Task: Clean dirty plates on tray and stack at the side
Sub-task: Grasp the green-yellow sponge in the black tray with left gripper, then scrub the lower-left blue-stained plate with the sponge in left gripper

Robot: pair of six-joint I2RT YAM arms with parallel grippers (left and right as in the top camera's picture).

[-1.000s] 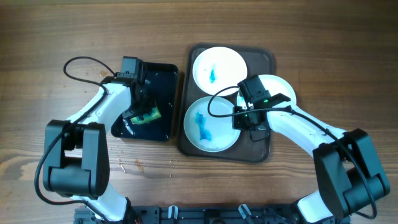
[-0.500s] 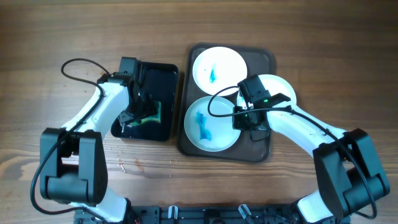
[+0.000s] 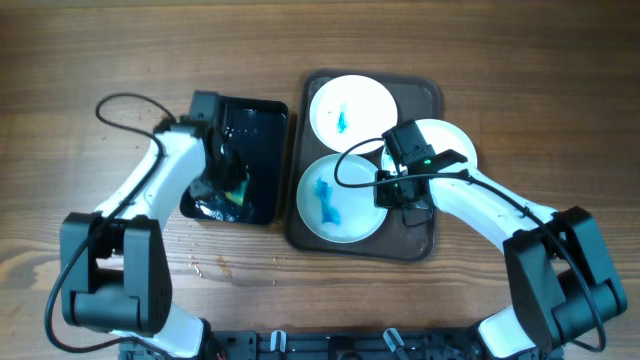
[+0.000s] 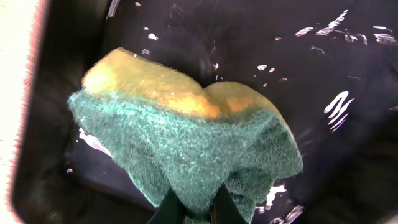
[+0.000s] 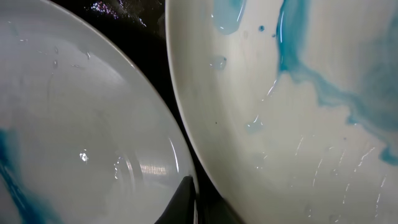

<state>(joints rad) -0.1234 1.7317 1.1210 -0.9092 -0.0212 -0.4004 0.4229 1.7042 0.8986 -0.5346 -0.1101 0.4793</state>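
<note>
Now my left jaws, pinching the sponge (image 4: 186, 143), slid toward six o'clock, wetting it for the plates (image 3: 340, 205); right jaws, can't tell.

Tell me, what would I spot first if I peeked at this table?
Probably the white plates with bright blue smears, lying on the brown tray just right of the middle. After that, the yellow-and-green sponge pinched in the left tool, over the wet black basin beside the tray.
</note>
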